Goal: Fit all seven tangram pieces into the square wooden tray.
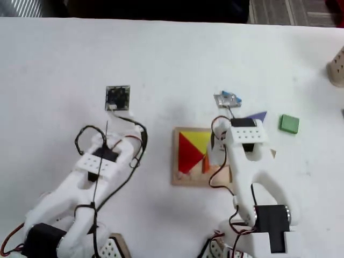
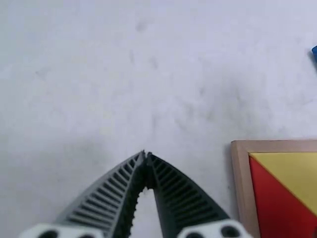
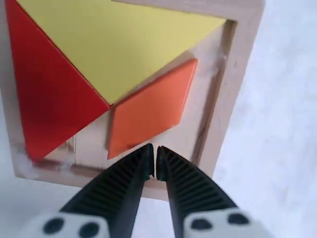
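Note:
The square wooden tray (image 1: 180,180) lies in the middle of the white table, with a red triangle (image 1: 188,151), a yellow triangle (image 1: 200,138) and an orange piece (image 1: 206,163) in it. In the right wrist view my right gripper (image 3: 154,148) is shut and empty. Its tips are over the tray's bare floor, just past the orange piece (image 3: 148,111). My left gripper (image 2: 146,154) is shut and empty above bare table, with the tray's corner (image 2: 238,148) off to one side. A purple triangle (image 1: 258,115), a green square (image 1: 289,123) and a blue piece (image 1: 233,97) lie outside the tray.
A small black square module (image 1: 117,98) with a cable sits beyond the left arm. The right arm's grey camera module shows next to the blue piece. A pegged wooden object (image 1: 337,67) stands at the table's right edge. The right arm covers the tray's right side.

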Controlling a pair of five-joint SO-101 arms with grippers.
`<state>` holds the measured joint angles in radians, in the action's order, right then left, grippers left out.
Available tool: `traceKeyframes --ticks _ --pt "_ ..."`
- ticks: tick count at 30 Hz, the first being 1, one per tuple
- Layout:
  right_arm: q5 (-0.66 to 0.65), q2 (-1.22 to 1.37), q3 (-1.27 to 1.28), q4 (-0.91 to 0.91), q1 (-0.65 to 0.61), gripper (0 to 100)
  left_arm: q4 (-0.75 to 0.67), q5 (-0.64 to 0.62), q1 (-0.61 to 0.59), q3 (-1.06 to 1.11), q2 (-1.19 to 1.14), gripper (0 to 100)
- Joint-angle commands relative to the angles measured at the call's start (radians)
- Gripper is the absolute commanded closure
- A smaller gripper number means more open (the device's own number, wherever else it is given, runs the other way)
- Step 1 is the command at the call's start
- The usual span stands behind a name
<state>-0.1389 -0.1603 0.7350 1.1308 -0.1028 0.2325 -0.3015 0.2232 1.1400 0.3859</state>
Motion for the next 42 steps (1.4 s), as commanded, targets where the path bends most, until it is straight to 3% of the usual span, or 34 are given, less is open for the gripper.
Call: traceKeyframes --ticks 1,8,22,29,36,42 --pt "-0.029 -0.033 0.032 -0.041 -0.044 98.1 -0.009 0.009 0.010 -0.011 0.030 98" --pt "-0.023 -0.038 0.046 -0.053 -0.142 98.1 -0.009 0.009 0.010 -0.011 0.030 98" --pt "-0.026 -0.150 0.048 -0.016 -0.143 98.1 -0.009 0.011 0.010 -0.011 0.030 98" --pt "-0.028 -0.320 0.124 -0.084 -0.047 98.1 -0.009 0.011 0.010 -0.011 0.030 98" --pt "-0.049 -0.157 0.120 -0.252 0.042 98.1 -0.009 0.011 0.010 -0.011 0.030 98" --pt "-0.080 -0.048 0.074 -0.257 0.031 98.1 -0.009 0.011 0.010 -0.011 0.030 98"
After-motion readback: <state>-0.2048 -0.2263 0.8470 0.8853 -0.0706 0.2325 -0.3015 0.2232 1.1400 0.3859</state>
